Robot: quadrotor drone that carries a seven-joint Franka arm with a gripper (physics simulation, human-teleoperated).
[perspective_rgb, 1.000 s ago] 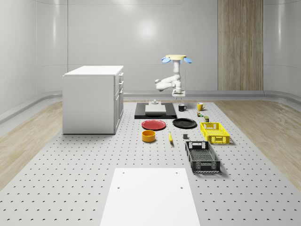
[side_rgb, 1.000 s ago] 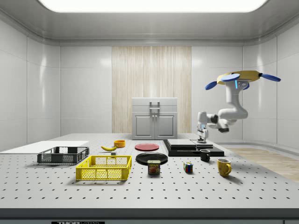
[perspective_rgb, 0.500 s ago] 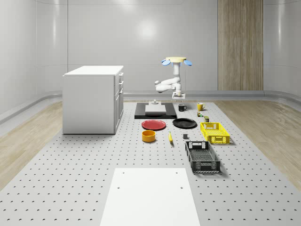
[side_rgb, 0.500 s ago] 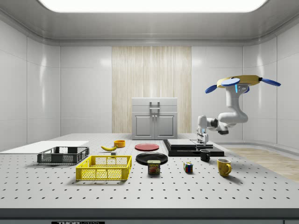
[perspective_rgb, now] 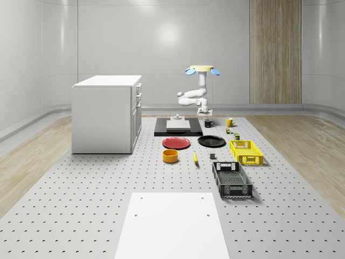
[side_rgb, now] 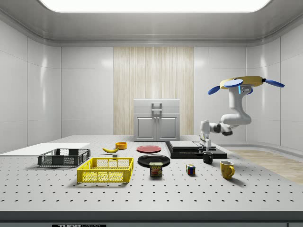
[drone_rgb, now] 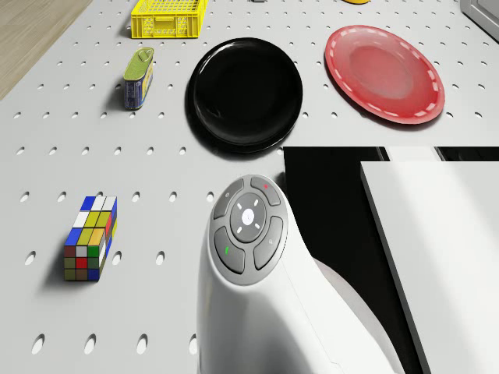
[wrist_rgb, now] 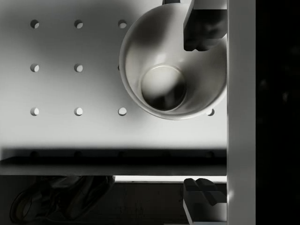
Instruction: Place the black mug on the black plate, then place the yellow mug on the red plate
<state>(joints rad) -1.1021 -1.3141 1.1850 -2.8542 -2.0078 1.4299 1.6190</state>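
My tool (side_rgb: 205, 147) spread just above the black mug (side_rgb: 208, 157), one finger (wrist_rgb: 202, 26) over its rim, drone (side_rgb: 245, 82) hovering above, pegboard bench (perspective_rgb: 81, 205), grey-panelled room, black plate (drone_rgb: 245, 92) near.

In the wrist view the black mug (wrist_rgb: 173, 70) is cut by the frame's edge, its rim partly covered by one dark fingertip (wrist_rgb: 201, 28) of the end effector (wrist_rgb: 202, 110). In the drone view the arm hides part of the counter (drone_rgb: 156, 202), the yellow crate (drone_rgb: 168, 15) is clipped, and the red plate (drone_rgb: 383, 72) sits just short of the frame's edge. In the whole-scene view, the small items beside the yellow mug (perspective_rgb: 229, 122) are too tiny to name.
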